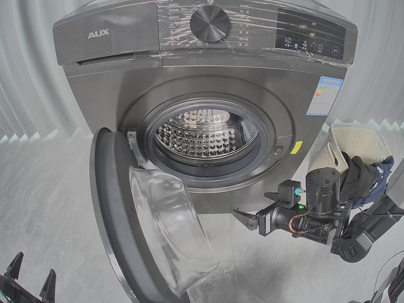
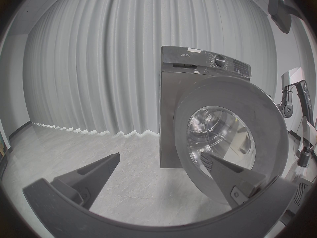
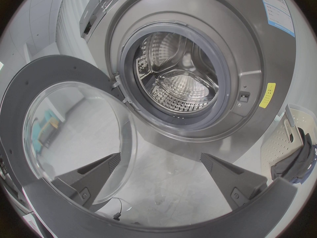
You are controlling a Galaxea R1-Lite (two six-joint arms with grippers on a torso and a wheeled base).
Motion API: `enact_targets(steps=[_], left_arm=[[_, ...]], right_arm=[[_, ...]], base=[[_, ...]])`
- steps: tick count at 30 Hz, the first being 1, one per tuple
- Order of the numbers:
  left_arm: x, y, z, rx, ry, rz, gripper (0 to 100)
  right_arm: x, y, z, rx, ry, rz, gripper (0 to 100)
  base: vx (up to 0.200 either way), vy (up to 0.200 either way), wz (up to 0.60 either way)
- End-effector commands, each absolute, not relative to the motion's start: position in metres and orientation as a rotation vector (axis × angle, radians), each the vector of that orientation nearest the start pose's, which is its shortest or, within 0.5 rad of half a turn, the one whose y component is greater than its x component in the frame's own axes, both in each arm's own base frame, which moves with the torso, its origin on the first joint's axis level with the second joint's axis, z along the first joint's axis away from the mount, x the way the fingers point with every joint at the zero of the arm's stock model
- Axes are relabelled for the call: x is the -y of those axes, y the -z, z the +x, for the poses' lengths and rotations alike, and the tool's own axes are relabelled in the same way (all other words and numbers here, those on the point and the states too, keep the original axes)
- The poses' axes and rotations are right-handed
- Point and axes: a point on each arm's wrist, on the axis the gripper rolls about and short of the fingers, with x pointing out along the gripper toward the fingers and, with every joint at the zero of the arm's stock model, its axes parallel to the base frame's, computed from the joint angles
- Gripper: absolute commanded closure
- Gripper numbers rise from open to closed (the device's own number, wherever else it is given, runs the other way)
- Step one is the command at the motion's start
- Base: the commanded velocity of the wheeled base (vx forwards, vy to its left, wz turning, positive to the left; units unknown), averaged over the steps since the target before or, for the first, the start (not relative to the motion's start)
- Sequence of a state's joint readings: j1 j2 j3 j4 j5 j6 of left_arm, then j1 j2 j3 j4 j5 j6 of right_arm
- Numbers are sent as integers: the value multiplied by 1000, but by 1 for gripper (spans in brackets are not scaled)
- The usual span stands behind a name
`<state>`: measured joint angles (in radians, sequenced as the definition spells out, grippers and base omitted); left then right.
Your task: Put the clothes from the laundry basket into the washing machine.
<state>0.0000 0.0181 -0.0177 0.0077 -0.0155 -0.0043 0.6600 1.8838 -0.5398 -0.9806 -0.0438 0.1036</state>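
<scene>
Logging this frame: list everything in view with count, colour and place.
washing machine: one, grey, centre
door: one, dark grey with clear window, swung open leftward
drum: one, silver, no clothes visible inside
laundry basket: one, white, right of the machine
clothes: count unclear, dark, draped over the basket's rim
curtain: one, pale, behind the machine
left gripper: one, black, low left, fingers apart
right gripper: one, black, beside the basket, fingers apart, empty

Head view: above, facing washing machine (image 1: 105, 85) front, close. Left wrist: low, farther, behind door (image 2: 231, 93). Right wrist: low, near drum (image 3: 178, 86) (door shared).
</scene>
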Motion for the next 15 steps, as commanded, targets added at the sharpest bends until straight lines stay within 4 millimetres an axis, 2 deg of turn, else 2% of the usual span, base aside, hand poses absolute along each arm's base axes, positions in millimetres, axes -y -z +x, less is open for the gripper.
enact_targets(steps=[1,7,15], left_arm=[[0,-75,-23,-6,15,-5,0],[0,-75,-23,-6,15,-5,0],[0,-75,-23,-6,15,-5,0]], right_arm=[[-186,-88,245,-396,-581,-34,0],[-198,-70,248,-435,-604,-55,0],[-205,-68,254,-433,-610,-55,0]], base=[[0,0,0],[0,0,0],[-200,0,0]])
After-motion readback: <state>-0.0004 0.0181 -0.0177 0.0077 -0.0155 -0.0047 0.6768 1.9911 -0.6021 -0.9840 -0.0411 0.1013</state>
